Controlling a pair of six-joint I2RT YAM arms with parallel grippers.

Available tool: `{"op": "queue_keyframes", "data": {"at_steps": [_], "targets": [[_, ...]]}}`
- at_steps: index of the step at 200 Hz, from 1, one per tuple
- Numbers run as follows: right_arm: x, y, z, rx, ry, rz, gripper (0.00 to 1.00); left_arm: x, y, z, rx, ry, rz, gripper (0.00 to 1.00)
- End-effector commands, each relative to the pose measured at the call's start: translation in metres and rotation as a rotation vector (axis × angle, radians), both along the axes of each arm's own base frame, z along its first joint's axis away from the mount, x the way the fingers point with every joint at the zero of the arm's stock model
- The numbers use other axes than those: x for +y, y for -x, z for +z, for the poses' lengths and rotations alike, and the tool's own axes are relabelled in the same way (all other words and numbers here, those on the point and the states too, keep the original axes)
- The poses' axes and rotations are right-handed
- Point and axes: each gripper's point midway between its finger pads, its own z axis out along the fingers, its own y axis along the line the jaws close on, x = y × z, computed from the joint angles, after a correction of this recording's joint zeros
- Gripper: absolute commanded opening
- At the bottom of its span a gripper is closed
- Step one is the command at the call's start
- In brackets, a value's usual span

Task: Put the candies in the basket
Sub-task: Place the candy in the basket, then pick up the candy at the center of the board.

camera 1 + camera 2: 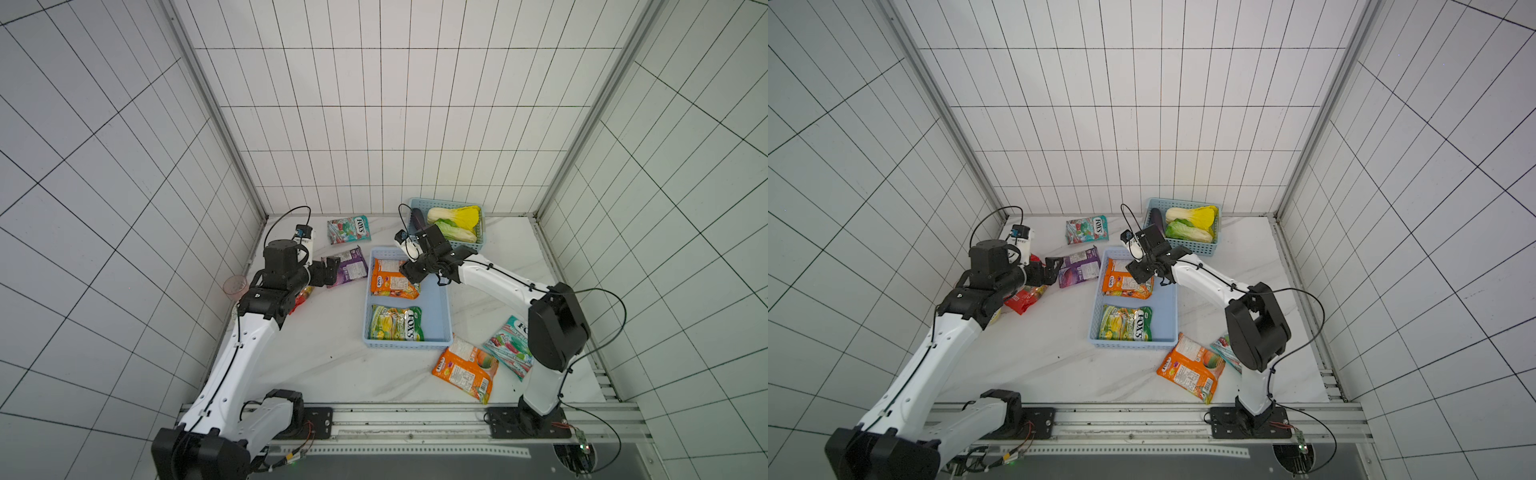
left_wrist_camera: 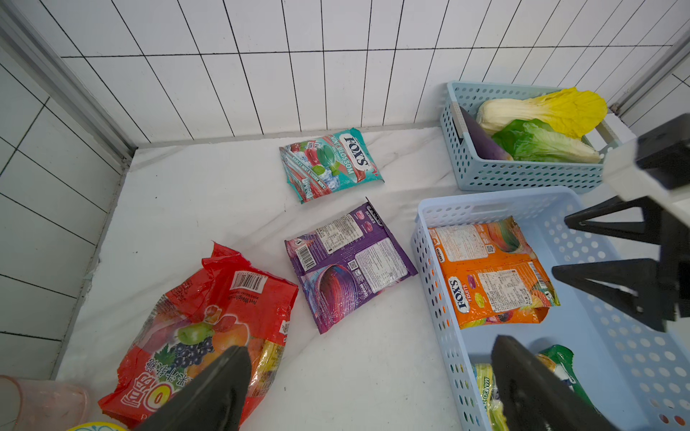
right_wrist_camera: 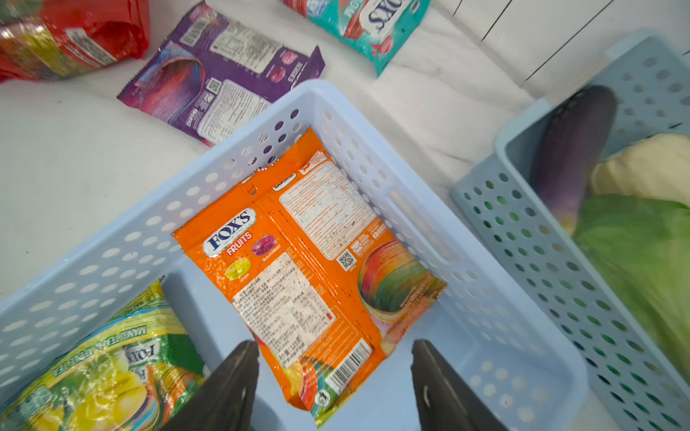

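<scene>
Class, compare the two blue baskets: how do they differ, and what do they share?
The periwinkle basket is larger and shallower; the teal basket is smaller and deeper. The periwinkle basket holds an orange candy bag and a green-yellow candy bag; the teal basket holds a yellow cabbage, a green cabbage and an aubergine. Both are rectangular perforated plastic.
</scene>
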Motion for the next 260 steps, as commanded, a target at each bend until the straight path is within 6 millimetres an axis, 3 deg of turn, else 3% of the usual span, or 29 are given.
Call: {"op": "queue_keyframes", "data": {"at_steps": [1, 74, 83, 92, 118, 161, 201, 227, 260], "targets": [[-0.018, 0.014, 0.010, 0.014, 0.004, -0.049, 0.73, -0.003, 0.000, -0.002, -0.004, -0.010, -0.043, 0.98], [-0.088, 0.047, 0.062, -0.081, -0.049, -0.184, 0.82, -0.001, -0.002, -0.008, -0.013, -0.146, -0.092, 0.98], [-0.097, 0.051, 0.067, -0.087, -0.052, -0.199, 0.87, -0.002, -0.002, -0.008, -0.011, -0.166, -0.108, 0.98], [-0.106, 0.055, 0.070, -0.090, -0.046, -0.218, 1.00, -0.002, -0.003, -0.007, -0.003, -0.181, -0.116, 0.98], [-0.134, 0.066, 0.078, -0.112, -0.032, -0.284, 0.99, -0.004, -0.005, -0.013, 0.012, -0.243, -0.158, 0.97], [-0.178, 0.082, 0.082, -0.164, -0.047, -0.367, 0.99, -0.008, -0.009, -0.029, 0.047, -0.378, -0.258, 0.97], [-0.214, 0.092, 0.074, -0.218, -0.039, -0.459, 0.99, -0.008, -0.021, -0.046, 0.103, -0.449, -0.305, 0.97], [-0.229, 0.097, 0.065, -0.271, 0.002, -0.478, 0.99, -0.011, -0.031, -0.059, 0.144, -0.469, -0.335, 0.96], [-0.241, 0.101, 0.072, -0.377, -0.028, -0.503, 0.99, -0.019, -0.043, -0.072, 0.183, -0.500, -0.369, 0.96]]}}
